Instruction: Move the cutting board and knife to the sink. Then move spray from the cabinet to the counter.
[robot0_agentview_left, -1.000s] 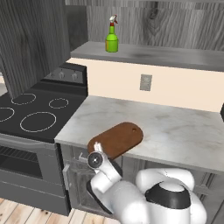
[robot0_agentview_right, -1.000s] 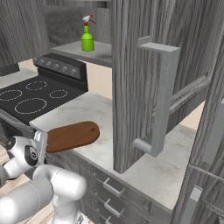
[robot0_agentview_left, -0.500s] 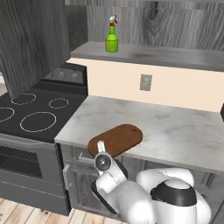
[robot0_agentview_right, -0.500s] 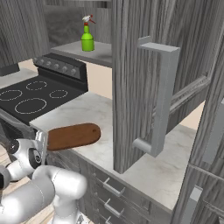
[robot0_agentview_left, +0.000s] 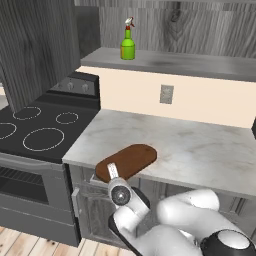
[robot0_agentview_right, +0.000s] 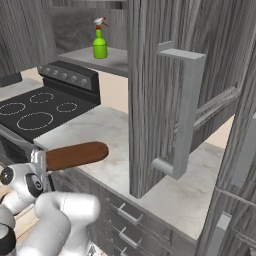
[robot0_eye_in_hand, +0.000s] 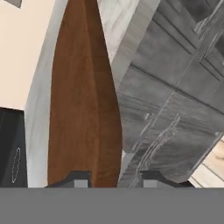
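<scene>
Between the gripper (robot0_eye_in_hand: 111, 180) tips lies the cutting board (robot0_eye_in_hand: 83, 100) end.

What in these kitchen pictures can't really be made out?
- Pincer on the cutting board: the hand view cuts the tips at its bottom edge, so a firm grip cannot be told.
- Board's near end: the robot's wrist covers it in the left base view.
- Spray label: too small to read.
- Cabinet inside: the open door blocks it in the right base view.

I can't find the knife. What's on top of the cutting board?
The visible top of the cutting board is bare wood; no knife lies there. Its near end, at the counter edge, is covered by the pincer.
</scene>
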